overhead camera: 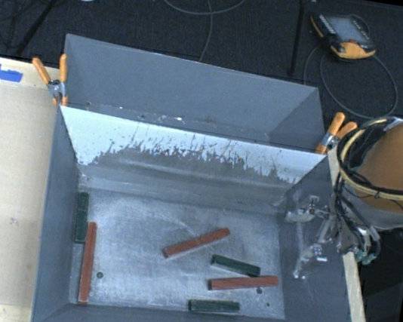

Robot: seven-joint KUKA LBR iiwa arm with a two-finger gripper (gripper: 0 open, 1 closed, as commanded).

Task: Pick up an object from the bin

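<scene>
Clearance matters most: the gripper (304,267) hangs by the right wall of the bin (195,109), and whether it is released or clenched cannot be told. A dark green bar (235,264) and a red-brown bar (244,283) lie nearest, close together. Straddling one bar across its width looks best, though the sloped wall crowds the approach.

Scuffed matt metal bin (190,93), matt reddish-brown stick (196,243), matt dark green stick (236,265), bright metal claw (306,264)

Overhead camera, angled, near bin (195,109)
</scene>
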